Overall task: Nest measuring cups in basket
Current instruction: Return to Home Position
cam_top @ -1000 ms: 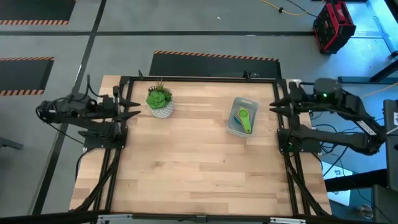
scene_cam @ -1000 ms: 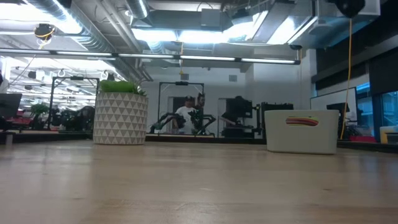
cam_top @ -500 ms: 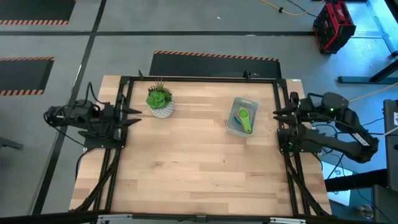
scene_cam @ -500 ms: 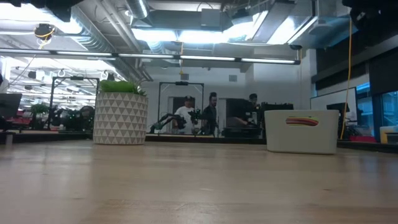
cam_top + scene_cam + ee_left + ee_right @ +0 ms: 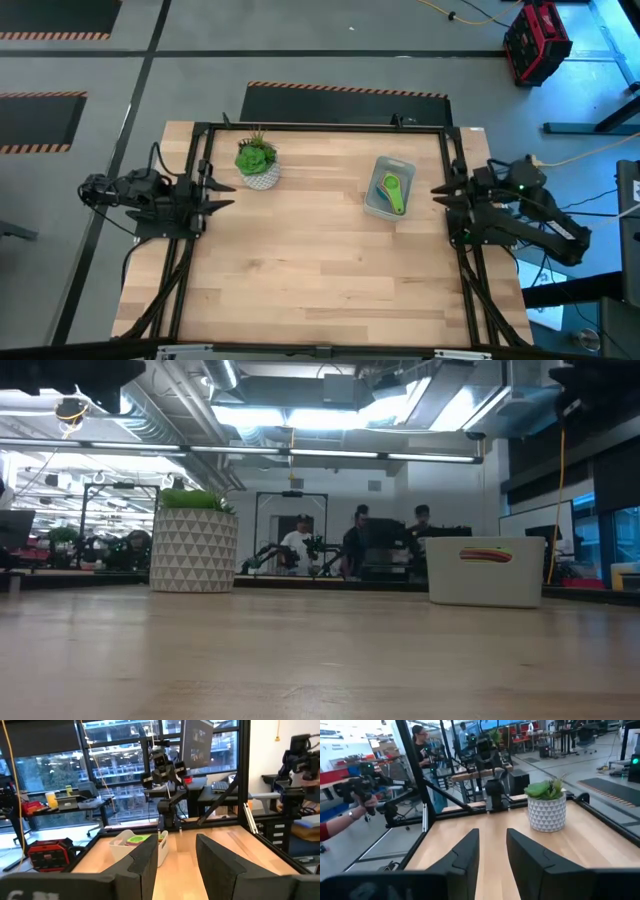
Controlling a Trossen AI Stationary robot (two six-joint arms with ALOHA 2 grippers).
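Note:
The pale basket (image 5: 389, 186) stands on the table's right half. The measuring cups lie nested inside it, the green cup (image 5: 393, 193) on top with a teal rim (image 5: 385, 182) showing under it. In the low view, red, yellow and orange rims (image 5: 486, 555) show through the basket wall (image 5: 485, 582). My left gripper (image 5: 222, 197) hovers open at the table's left edge, pointing at the basket (image 5: 131, 848). My right gripper (image 5: 440, 192) hovers open at the right edge, just right of the basket. Both hold nothing.
A white patterned pot with a green plant (image 5: 258, 164) stands on the far left part of the table, also in the right wrist view (image 5: 547, 805). Black frame rails (image 5: 196, 160) run along the table's edges. People (image 5: 360, 545) stand in the room beyond.
Both arms have sunk lower and drawn a little toward the near edge, staying at the table's sides. The basket and cups have kept still. People in the room behind have walked across.

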